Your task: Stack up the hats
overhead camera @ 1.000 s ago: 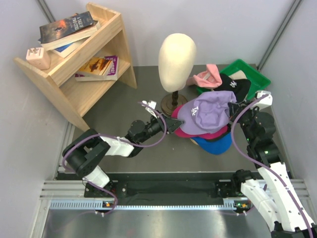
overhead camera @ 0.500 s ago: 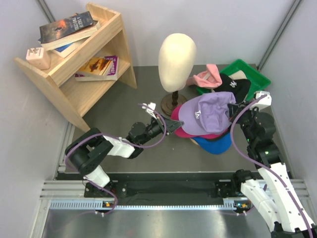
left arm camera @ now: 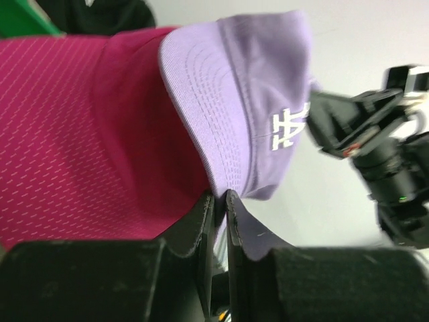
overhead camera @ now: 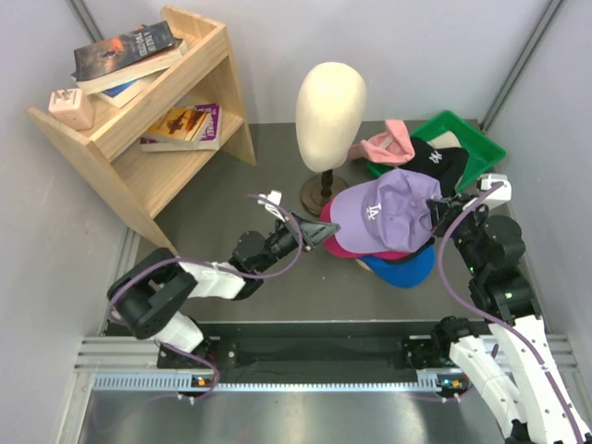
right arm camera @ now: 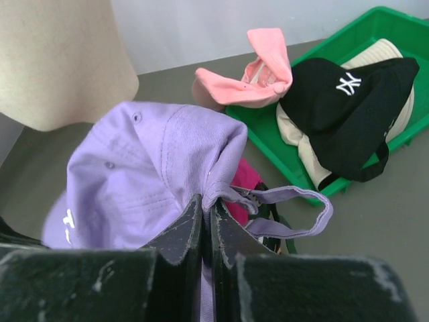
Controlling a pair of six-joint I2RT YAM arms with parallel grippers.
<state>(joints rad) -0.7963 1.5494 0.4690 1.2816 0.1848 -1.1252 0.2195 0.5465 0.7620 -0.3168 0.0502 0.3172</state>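
Lavender cap [overhead camera: 384, 217] on top of magenta cap [overhead camera: 344, 246] and blue cap [overhead camera: 407, 270], mid tabletop [overhead camera: 231, 194], just beside mannequin head [overhead camera: 330, 102]. Left pincer [overhead camera: 327, 232] pressed together on the brim edge. Right pincer [overhead camera: 433, 215] pinching rear fabric by the strap. Stretched between both, not clearly settled on the stack. Black cap [overhead camera: 435, 159], pink cap [overhead camera: 388, 143], cream hat [right arm camera: 392, 50] at green tray [overhead camera: 481, 148], not yet stacked. Risks, as judged:
- Uneven letting go could tip it sideways off the magenta crown.
- Tugging outward could drag the lower two apart.
- Strap loop could snag a finger on release.
- Pulling away too low could knock the pile.
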